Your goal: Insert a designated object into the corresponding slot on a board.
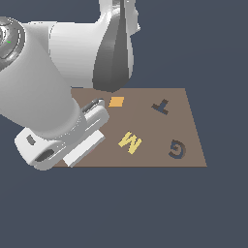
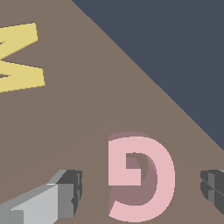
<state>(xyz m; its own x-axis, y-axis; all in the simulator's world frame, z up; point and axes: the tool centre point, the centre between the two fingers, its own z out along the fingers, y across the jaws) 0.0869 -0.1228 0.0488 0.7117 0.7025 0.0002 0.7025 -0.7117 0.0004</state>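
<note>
The hand (image 2: 142, 192) hangs spread wide, its 2 fingers (image 2: 65, 197) flanking the pink G (image 2: 164, 175), seemingly untouched.

Board (image 1: 145, 131): centre of the exterior frame, its left part behind the arm.
T recess (image 1: 161, 106): upper right on the board.
G slot (image 1: 177, 149): lower right on the board, below the T.
M block (image 1: 130, 142): on the board, left of the G slot.
Small square (image 1: 116, 101): upper middle, left of the T.
G block (image 2: 141, 177): wrist view, on the board between the jaws, apart from both fingers (image 2: 70, 192).
</note>
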